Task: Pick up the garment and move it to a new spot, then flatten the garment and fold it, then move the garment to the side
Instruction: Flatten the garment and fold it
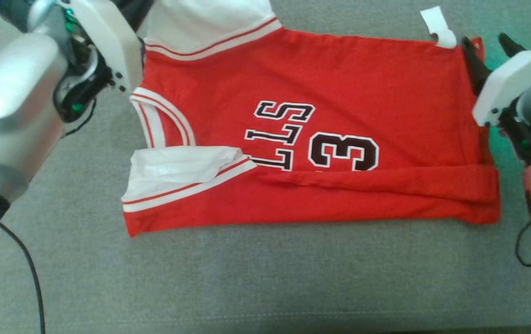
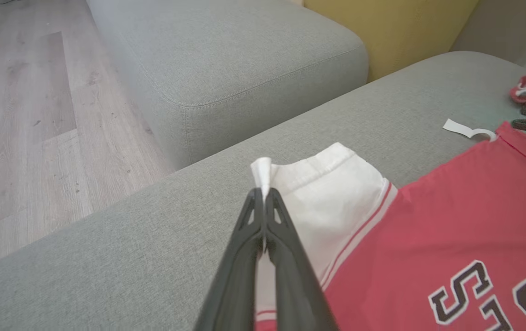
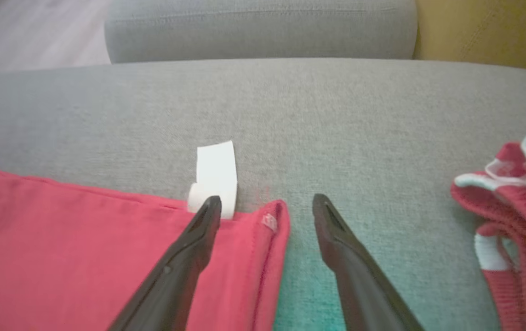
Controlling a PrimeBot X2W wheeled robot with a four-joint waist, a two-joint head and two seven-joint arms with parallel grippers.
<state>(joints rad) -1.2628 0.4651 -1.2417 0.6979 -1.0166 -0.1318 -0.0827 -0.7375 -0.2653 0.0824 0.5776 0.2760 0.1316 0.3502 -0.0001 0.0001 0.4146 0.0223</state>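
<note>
The garment (image 1: 339, 93), a red jersey with white trim and black-and-white lettering, lies spread on a grey sofa cushion (image 1: 265, 278) with its near edge folded over. In the left wrist view my left gripper (image 2: 263, 193) is shut on the edge of the far white sleeve (image 2: 336, 193), a pinch of white cloth sticking out past the tips. My right gripper (image 3: 266, 202) is open at the jersey's far hem corner (image 3: 272, 220). One finger rests over the red cloth and the other over bare cushion. A white tag (image 3: 217, 170) pokes out beside that corner.
A bunched red-and-white cloth (image 3: 511, 211) lies on the cushion to the right of my right gripper. Beyond the sofa stand a grey upholstered block (image 2: 244, 59) and a yellow cushion (image 2: 391, 27). Wood floor (image 2: 24, 115) lies past the sofa's edge.
</note>
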